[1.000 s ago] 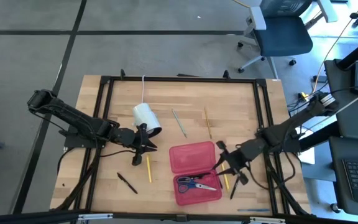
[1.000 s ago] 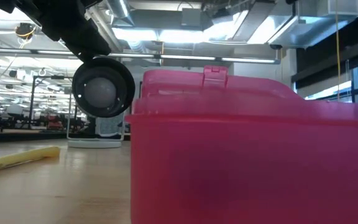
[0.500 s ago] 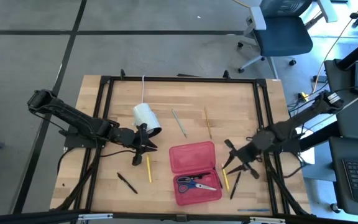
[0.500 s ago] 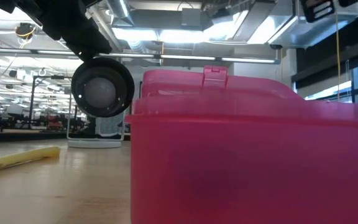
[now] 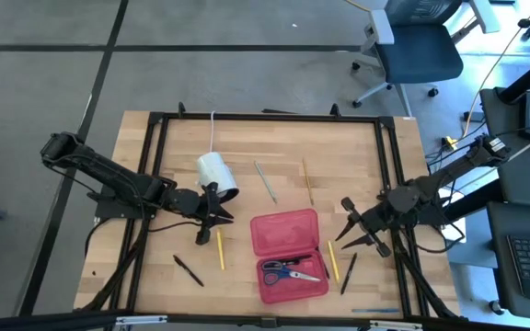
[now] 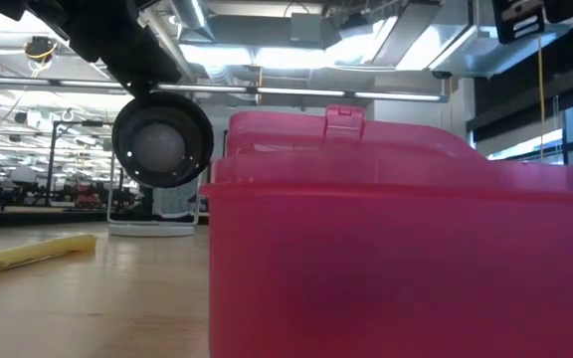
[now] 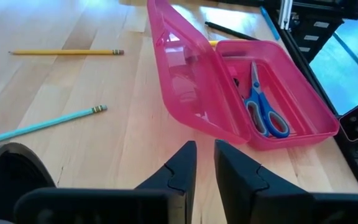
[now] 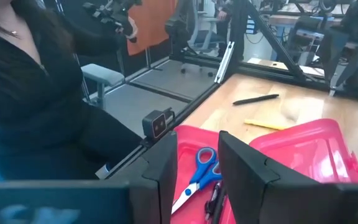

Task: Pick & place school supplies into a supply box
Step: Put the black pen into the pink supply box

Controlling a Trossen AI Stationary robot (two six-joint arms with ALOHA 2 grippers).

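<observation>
Left arm reaches in from the table's left edge, left gripper (image 5: pixel 215 215) well above the wood beside the white cylinder (image 5: pixel 216 172), fingers narrow with only a slim gap and nothing between them in the left wrist view (image 7: pixel 204 168). Below it a black pen (image 5: pixel 188 269) and a yellow pencil (image 5: pixel 219 248) lie on the table, the pencil just left of the supply box (image 5: pixel 288 253). Above, a light green pencil (image 5: pixel 265 181) and a wood-coloured pencil (image 5: pixel 308 180) lie apart from the box, near mid-table. Box is open, lid flat toward the far side, tray toward the near edge, holding the blue-handled scissors (image 5: pixel 291 271); right wrist view shows a dark pen-like item (image 8: pixel 214 200) beside them, hard to tell exactly what. Just right of the box lie a second yellow pencil (image 5: pixel 333 260) and another black pen (image 5: pixel 347 273). Right gripper (image 5: pixel 355 227) hovers above the table right of the box, over those two, fingers partly open, empty. Low view is mostly filled by the pink box wall (image 6: pixel 396 268). A person in dark clothing (image 8: pixel 30 93) sits beyond the table's near edge.
</observation>
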